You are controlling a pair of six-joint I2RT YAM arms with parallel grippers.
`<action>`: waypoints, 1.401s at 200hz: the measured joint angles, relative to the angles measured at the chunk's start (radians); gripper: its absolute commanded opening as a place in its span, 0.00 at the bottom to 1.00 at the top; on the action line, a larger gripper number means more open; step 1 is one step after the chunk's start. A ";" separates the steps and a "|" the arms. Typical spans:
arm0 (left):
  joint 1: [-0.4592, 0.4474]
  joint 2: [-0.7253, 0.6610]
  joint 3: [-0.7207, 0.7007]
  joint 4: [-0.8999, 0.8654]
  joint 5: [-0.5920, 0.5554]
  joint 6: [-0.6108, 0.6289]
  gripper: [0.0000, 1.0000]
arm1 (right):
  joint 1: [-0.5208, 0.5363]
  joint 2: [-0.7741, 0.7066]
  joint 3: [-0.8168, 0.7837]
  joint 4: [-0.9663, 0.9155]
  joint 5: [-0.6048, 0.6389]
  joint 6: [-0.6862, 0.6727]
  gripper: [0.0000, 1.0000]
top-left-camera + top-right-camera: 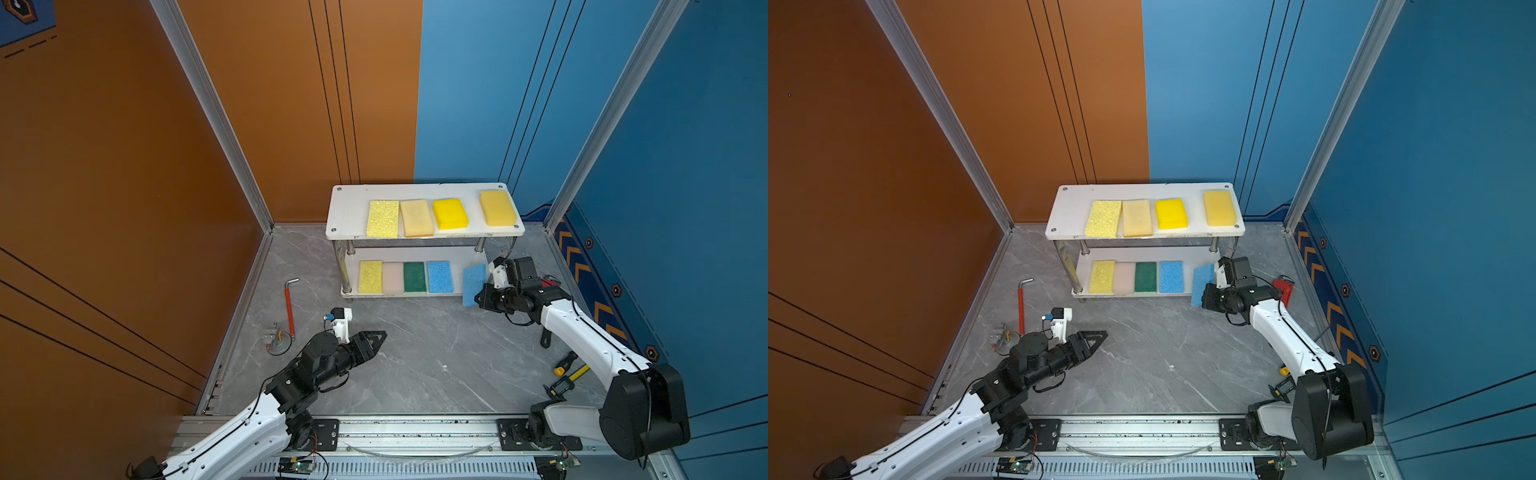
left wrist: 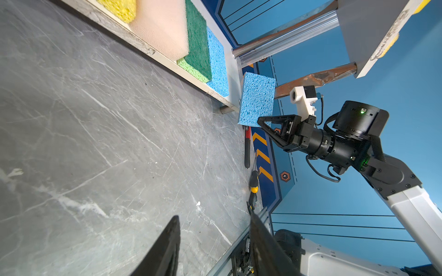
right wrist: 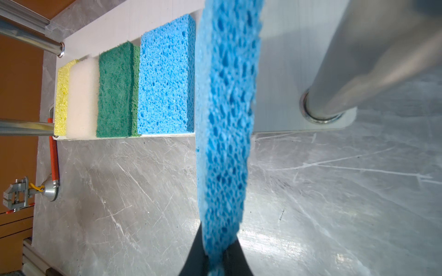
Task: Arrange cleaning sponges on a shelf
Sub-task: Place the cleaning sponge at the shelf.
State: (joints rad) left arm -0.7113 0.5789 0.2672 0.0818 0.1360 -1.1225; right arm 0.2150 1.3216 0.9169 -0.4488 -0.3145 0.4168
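Observation:
The white two-tier shelf (image 1: 349,208) stands at the back of the table. Its top board carries several yellow and tan sponges (image 1: 450,214). On the lower board (image 3: 282,71) lie a pale-yellow sponge (image 1: 370,276), a pinkish-beige one (image 1: 393,277), a green one (image 1: 414,277) and a blue one (image 1: 439,276). My right gripper (image 3: 216,253) is shut on a second thin blue sponge (image 1: 474,284), held on edge just off the lower board's right front corner, beside the chrome post (image 3: 334,95). My left gripper (image 1: 380,334) hovers open and empty over the table, left of the shelf's front.
A red hex wrench (image 1: 289,307) and a small metal vise (image 1: 274,337) lie at the left edge. Along the right wall are a red tool (image 1: 1283,289), a screwdriver (image 1: 565,361), a tape measure (image 1: 579,372) and a caliper (image 1: 559,388).

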 measured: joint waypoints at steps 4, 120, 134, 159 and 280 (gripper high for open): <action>0.001 -0.005 0.000 -0.005 0.000 0.000 0.48 | 0.001 0.002 -0.002 0.006 0.003 0.002 0.13; 0.032 -0.141 -0.008 -0.126 0.000 -0.004 0.48 | 0.048 0.080 -0.033 0.144 0.091 0.061 0.25; 0.032 -0.150 -0.013 -0.132 0.000 -0.004 0.48 | 0.052 0.086 -0.033 0.156 0.103 0.069 0.30; 0.039 -0.165 -0.019 -0.154 0.000 -0.004 0.48 | 0.059 0.106 -0.033 0.175 0.115 0.082 0.34; 0.065 -0.284 -0.019 -0.274 0.004 -0.013 0.49 | 0.103 0.200 -0.005 0.226 0.162 0.126 0.19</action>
State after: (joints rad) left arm -0.6460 0.2951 0.2478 -0.1925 0.1402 -1.1355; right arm 0.3180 1.5215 0.9123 -0.2230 -0.1524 0.5426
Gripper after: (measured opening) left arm 0.487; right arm 0.190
